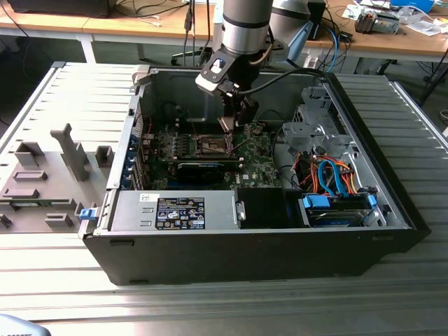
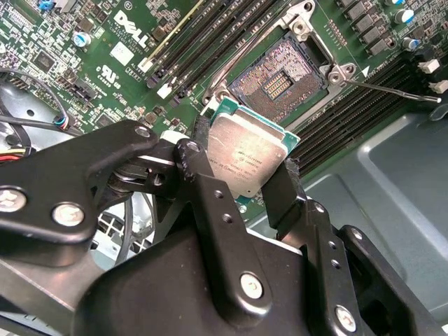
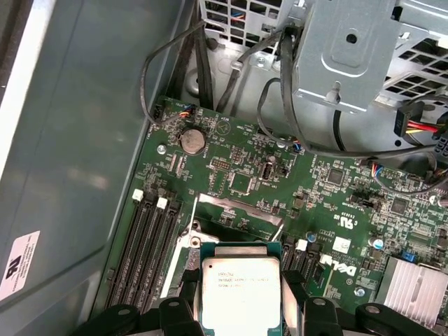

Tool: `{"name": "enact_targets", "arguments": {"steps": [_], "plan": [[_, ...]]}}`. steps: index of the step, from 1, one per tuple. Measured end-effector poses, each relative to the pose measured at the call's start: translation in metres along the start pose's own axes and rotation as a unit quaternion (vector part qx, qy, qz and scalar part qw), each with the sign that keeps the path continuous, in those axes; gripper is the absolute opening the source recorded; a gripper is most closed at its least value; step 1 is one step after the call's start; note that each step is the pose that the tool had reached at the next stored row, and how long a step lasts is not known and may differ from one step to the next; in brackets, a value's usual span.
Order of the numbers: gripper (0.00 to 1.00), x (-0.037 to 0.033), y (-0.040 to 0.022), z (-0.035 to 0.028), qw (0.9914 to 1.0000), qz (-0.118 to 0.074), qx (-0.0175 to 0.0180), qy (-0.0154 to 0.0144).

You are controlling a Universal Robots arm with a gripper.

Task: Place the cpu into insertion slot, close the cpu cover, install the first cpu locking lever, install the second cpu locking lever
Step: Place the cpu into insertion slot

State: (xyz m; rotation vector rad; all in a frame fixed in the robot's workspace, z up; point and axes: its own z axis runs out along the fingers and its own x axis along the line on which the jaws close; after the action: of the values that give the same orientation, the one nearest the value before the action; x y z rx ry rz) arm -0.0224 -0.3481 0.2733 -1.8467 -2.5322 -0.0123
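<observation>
While the arm [image 1: 246,28] is hovering inside the open computer case [image 1: 245,260], its fingers [image 2: 203,176] are clamping the cpu [image 2: 245,155] by two opposite edges and holding it just above the green board [image 3: 241,168], close beside the insertion slot [image 2: 280,78], which is lying uncovered.

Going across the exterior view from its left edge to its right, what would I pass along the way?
Grey fixture blocks → blue clip → end effector → metal drive cage → computer case's side wall → ribbed table.
</observation>
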Motion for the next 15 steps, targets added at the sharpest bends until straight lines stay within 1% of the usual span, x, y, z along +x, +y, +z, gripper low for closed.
{"name": "enact_targets", "arguments": {"steps": [15], "plan": [[0.55,0.0,0.0,0.0011,0.99997,0.007,-0.0001,0.0]]}}
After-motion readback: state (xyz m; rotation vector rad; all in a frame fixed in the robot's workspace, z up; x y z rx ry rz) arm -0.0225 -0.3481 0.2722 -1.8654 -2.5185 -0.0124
